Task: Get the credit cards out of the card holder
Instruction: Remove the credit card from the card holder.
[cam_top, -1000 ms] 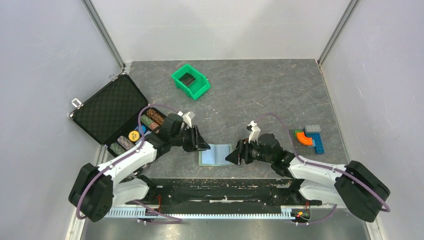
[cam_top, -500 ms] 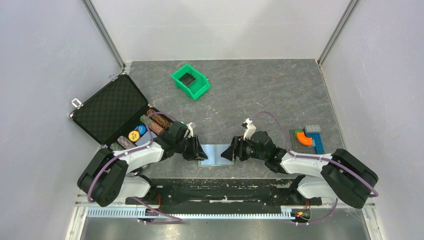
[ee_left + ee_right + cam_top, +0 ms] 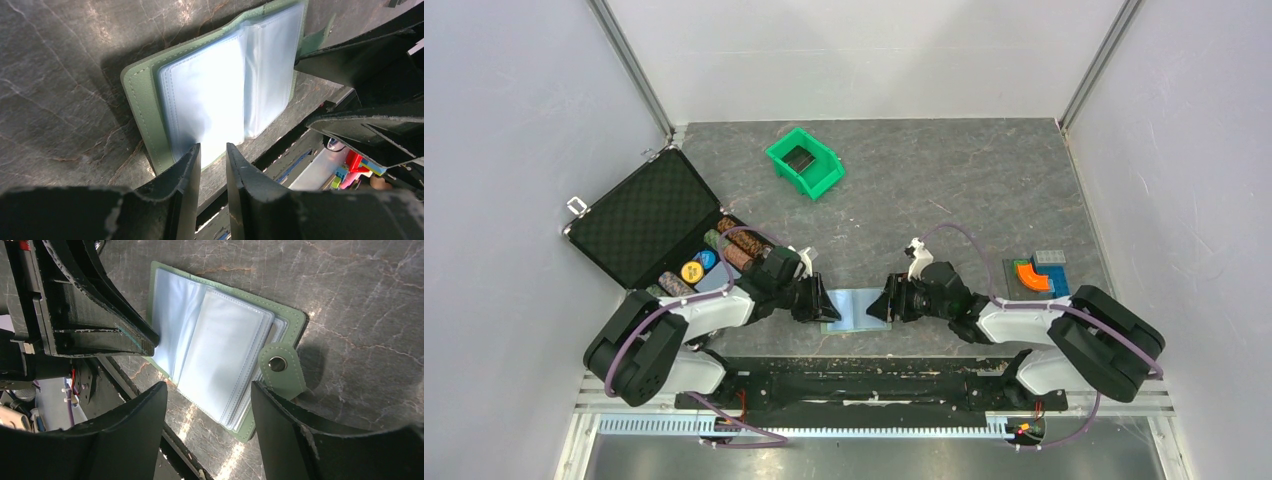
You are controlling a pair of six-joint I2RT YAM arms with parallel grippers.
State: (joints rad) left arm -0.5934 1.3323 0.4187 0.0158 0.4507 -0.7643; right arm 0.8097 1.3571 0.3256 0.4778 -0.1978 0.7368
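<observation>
The card holder [image 3: 854,310] lies open on the table, a pale green bifold with clear, bluish sleeves [image 3: 215,95] and a snap tab [image 3: 280,367]. No dark credit cards show in the sleeves. My left gripper [image 3: 826,302] is at the holder's left side. Its jaws stand a narrow gap apart with nothing between them, and its fingertips [image 3: 192,160] rest at the edge of the left sleeve. My right gripper [image 3: 882,306] is wide open and empty. Its fingers [image 3: 145,410] straddle the holder's right half from just above.
An open black foam-lined case [image 3: 639,215] with poker chips [image 3: 724,245] is at the left. A green bin [image 3: 804,163] with a flat dark item inside stands at the back. Coloured blocks [image 3: 1039,275] lie at the right. The table's front edge [image 3: 854,350] is just in front of the holder.
Both grippers have come down at the holder, the left on the left side and the right on the right. The holder has stayed in place.
</observation>
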